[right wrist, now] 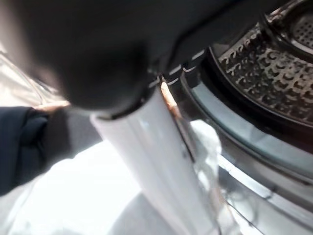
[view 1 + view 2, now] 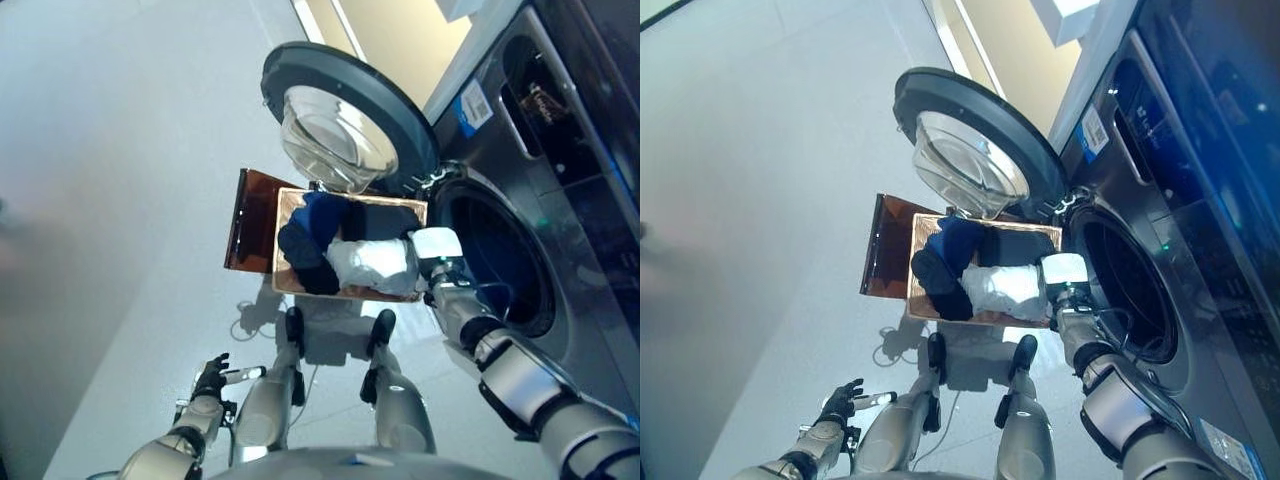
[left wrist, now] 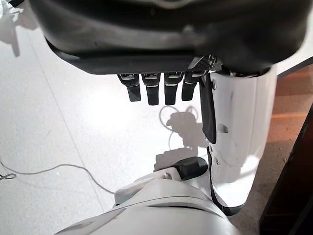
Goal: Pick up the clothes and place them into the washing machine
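Both hands low: right hand over clothes, fingers unclear; left hand relaxed.

Clothes in box beside washing machine

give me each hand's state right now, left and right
Left hand: open, fingers relaxed, holding nothing, low at the robot's side.
Right hand: at the white garment in the brown box; fingers hidden, cannot be told.
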You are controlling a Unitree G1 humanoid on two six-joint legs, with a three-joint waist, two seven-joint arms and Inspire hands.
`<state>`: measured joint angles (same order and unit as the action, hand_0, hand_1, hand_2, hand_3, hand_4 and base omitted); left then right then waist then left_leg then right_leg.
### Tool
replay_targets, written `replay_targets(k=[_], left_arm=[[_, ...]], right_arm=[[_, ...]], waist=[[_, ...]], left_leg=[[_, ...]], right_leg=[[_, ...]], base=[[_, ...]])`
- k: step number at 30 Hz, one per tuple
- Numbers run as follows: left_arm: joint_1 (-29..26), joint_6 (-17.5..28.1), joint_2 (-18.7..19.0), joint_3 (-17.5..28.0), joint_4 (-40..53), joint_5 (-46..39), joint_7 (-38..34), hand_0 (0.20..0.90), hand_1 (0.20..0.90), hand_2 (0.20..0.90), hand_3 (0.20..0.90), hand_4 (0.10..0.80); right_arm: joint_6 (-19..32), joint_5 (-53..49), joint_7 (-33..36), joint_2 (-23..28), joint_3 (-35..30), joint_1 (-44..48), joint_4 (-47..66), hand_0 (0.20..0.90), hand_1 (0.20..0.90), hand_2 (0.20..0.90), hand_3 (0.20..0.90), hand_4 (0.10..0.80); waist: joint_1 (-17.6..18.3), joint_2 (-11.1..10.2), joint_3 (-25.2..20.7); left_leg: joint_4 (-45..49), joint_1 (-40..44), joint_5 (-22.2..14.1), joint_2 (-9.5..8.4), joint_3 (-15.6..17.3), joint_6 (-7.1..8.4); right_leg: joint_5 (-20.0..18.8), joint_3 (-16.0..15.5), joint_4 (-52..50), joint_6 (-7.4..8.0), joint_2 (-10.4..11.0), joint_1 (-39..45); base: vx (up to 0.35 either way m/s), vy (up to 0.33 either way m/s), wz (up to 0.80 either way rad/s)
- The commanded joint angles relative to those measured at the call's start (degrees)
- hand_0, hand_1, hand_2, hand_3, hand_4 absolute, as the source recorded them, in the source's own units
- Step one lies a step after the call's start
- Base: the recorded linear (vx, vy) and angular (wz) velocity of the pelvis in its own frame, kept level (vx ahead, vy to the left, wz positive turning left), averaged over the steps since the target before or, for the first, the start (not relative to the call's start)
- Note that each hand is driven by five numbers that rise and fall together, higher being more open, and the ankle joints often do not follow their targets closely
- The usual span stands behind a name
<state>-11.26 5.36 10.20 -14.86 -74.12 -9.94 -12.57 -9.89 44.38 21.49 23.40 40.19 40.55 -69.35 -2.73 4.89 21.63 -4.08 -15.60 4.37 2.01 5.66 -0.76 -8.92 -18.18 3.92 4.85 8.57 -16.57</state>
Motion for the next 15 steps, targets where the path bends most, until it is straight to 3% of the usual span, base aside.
replay_targets(k=[1,10,15], left_arm=[[0.9,-0.1,-0.9,-3.4,-1.5,-2.0,-2.3,0.900,0.900,0.900,0.900,0.800],[0.1,0.9,-0.2,-3.4,1.1,-5.6,-3.0,0.900,0.900,0.900,0.900,0.800],[-0.6,1.2,0.1,-3.8,2.4,-6.6,-3.2,0.900,0.900,0.900,0.900,0.800]], right_arm=[[-0.8,-2.7,4.0,-0.4,1.0,6.9,-1.8,0.900,0.900,0.900,0.900,0.800],[-0.5,-6.6,5.7,1.2,0.6,11.8,-0.6,0.900,0.900,0.900,0.900,0.800],[-0.3,-7.5,6.0,1.5,1.1,14.6,0.6,0.900,0.900,0.900,0.900,0.800]], waist=[[-0.6,-0.8,-0.1],[-1.5,-0.2,2.5],[-1.8,-0.1,4.0]], left_leg=[[-0.9,-3.7,3.6,-0.88,0.1,3.68],[-0.6,-7.3,5.2,-1.34,0.0,3.39],[0.8,-9.4,4.4,-1.66,-0.5,3.74]], right_leg=[[-0.1,3.6,-7.2,1.45,2.1,-6.1],[-0.2,3.6,-8.1,1.30,2.7,-9.7],[0.7,3.7,-9.2,1.87,3.1,-11.1]], base=[[-0.036,0.043,0.00],[-0.012,0.018,0.01],[0.007,0.021,0.09]])
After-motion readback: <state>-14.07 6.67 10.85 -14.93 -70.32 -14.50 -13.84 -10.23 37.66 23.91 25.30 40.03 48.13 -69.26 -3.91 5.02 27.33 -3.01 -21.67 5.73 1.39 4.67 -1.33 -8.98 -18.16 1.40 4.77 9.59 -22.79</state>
